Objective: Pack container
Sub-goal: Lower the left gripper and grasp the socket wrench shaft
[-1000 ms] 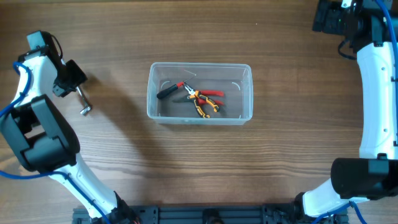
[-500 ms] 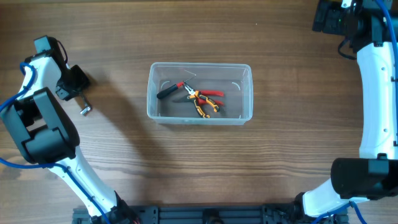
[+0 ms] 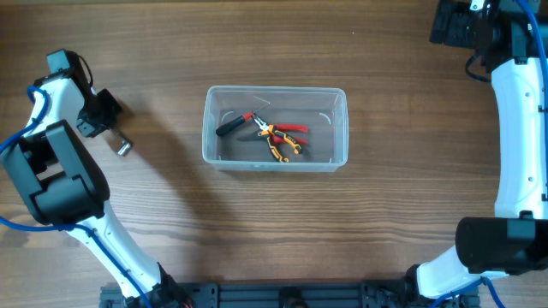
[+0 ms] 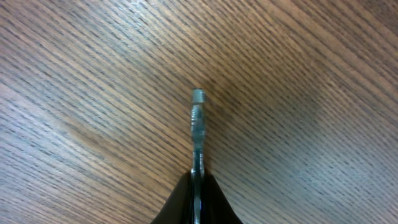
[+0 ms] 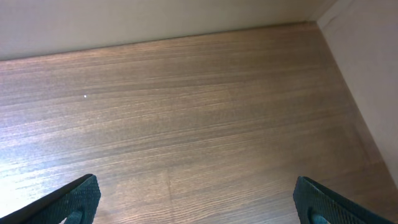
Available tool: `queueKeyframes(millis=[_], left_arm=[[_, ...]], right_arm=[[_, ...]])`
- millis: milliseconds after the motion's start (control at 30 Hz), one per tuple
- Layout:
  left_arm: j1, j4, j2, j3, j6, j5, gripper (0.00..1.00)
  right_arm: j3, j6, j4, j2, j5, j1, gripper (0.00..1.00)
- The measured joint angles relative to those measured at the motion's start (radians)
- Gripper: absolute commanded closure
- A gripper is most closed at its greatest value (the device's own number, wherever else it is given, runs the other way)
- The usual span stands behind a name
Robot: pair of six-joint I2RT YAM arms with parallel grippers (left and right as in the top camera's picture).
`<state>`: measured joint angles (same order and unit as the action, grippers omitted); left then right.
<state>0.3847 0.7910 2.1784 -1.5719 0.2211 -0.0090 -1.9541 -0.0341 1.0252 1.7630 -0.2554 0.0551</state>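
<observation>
Left claw (image 4: 198, 179) clamped tight on thin metal tool (image 4: 198, 121), at left of tabletop (image 3: 171, 51). Right claw (image 5: 196, 196) wide open, empty, far right corner. Container (image 3: 208, 128) mid-tabletop, pliers (image 3: 281, 135) inside.

Open table (image 3: 274, 231) rings the container (image 3: 274, 89); left of it, a metal tool (image 3: 122, 145) gripped in the left pincer (image 4: 198, 185) obstructs.
</observation>
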Motion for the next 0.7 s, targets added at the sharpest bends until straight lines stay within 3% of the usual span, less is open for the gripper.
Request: queueKeyframes(millis=[467,700], left_arm=[[0.0,0.02,-0.01,-0.003,0.0,0.0,0.96],[0.0,0.014,-0.187,-0.035,0.0,0.002,0.96]], right_arm=[[0.0,0.0,0.0,0.0,0.0,0.0,0.0],[0.0,0.0,0.0,0.0,0.0,0.0,0.0]])
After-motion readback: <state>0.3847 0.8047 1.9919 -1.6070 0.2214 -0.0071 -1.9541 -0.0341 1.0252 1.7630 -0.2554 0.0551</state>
